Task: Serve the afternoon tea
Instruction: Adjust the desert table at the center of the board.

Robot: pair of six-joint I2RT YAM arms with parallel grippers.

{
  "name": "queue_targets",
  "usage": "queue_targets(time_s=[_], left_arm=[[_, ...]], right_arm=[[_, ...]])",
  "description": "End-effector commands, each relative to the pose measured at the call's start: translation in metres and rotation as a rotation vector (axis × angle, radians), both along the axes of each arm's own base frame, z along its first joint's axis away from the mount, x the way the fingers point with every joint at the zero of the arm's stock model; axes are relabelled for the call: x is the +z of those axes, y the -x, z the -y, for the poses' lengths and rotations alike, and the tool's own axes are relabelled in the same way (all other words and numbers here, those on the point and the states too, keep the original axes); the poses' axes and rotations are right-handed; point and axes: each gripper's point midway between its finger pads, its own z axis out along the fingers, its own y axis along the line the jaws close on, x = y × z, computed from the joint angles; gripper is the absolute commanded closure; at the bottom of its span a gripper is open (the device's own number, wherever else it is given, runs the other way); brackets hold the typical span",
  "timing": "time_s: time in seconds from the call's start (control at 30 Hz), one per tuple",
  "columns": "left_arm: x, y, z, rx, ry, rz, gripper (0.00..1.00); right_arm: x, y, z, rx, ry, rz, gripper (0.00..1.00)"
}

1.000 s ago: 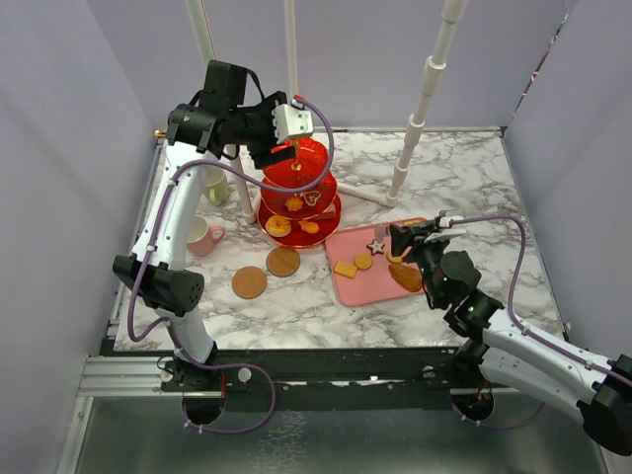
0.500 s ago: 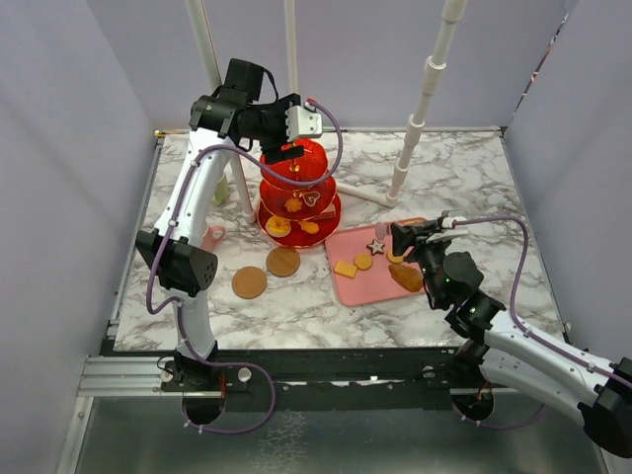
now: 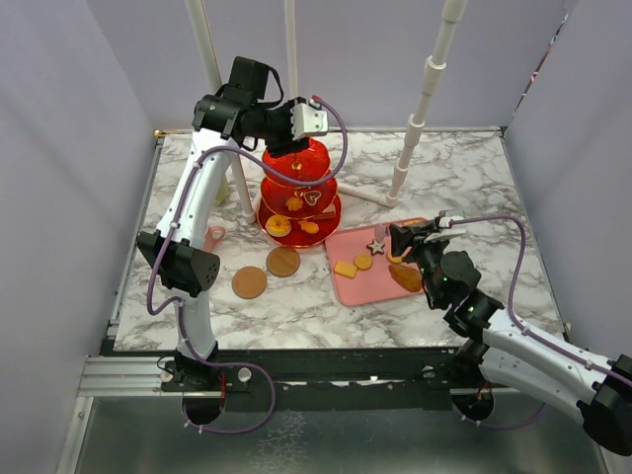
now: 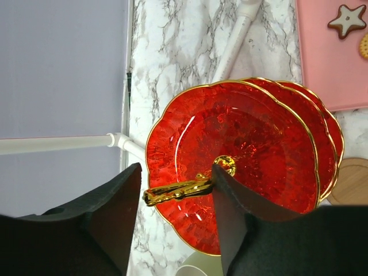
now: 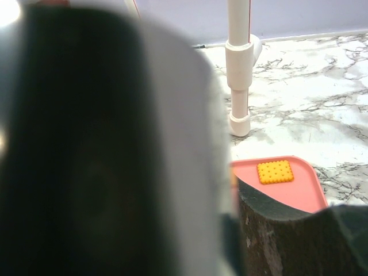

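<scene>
The red three-tier stand (image 3: pixel 299 193) stands at the back left with cookies on its lower tiers. In the left wrist view I look down on its top tier (image 4: pixel 253 149) and gold finial (image 4: pixel 178 188). My left gripper (image 3: pixel 288 138) (image 4: pixel 175 190) is open over the top, one finger on each side of the finial. My right gripper (image 3: pixel 399 240) hovers over the pink tray (image 3: pixel 370 286) and is part open and empty. Two brown coasters (image 3: pixel 283 262) (image 3: pixel 249 282) lie in front of the stand. The pink mug (image 3: pixel 213 235) is mostly hidden by the left arm. The green mug is partly hidden.
The tray holds a star cookie (image 3: pixel 376 246), a square cookie (image 3: pixel 346 268), a round one (image 3: pixel 363 262) and a brown pastry (image 3: pixel 406 277). White pipes (image 3: pixel 415 118) rise behind and beside the stand. Walls close in the table on three sides.
My left arm has swung right and back, bringing its open gripper over the stand's finial. The right arm has not moved.
</scene>
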Motion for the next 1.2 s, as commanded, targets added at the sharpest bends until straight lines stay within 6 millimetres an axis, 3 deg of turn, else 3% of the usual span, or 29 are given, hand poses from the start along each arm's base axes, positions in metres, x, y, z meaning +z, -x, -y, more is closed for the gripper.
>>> queue_targets(time_s=[0.0,0.1,0.17,0.37,0.57,0.77,0.97,1.17], left_arm=[[0.003,0.003,0.003,0.012,0.024,-0.026,0.54],[0.002,0.003,0.002,0.033,0.030,-0.041,0.73],[0.003,0.004,0.001,0.048,0.038,-0.048,0.79],[0.016,0.006,0.003,0.124,0.107,-0.051,0.81],[0.024,0.006,0.019,0.299,0.183,-0.057,0.87],[0.012,0.014,0.034,0.505,0.187,-0.066,0.91],[0.016,0.008,0.024,0.722,0.280,-0.092,0.91],[0.032,0.008,0.018,0.799,0.402,-0.075,0.92]], right_arm=[[0.012,-0.002,-0.002,0.007,-0.006,0.023,0.44],[0.012,-0.003,-0.001,0.004,-0.001,0.024,0.44],[0.012,-0.003,-0.002,0.003,-0.001,0.024,0.44],[0.010,-0.005,-0.003,0.002,0.005,0.020,0.44],[0.010,-0.008,-0.005,0.001,0.020,0.022,0.44],[0.006,-0.010,-0.005,-0.002,0.038,0.016,0.44],[-0.002,-0.011,-0.004,-0.010,0.058,0.009,0.44],[-0.007,-0.014,-0.007,-0.005,0.075,0.003,0.44]])
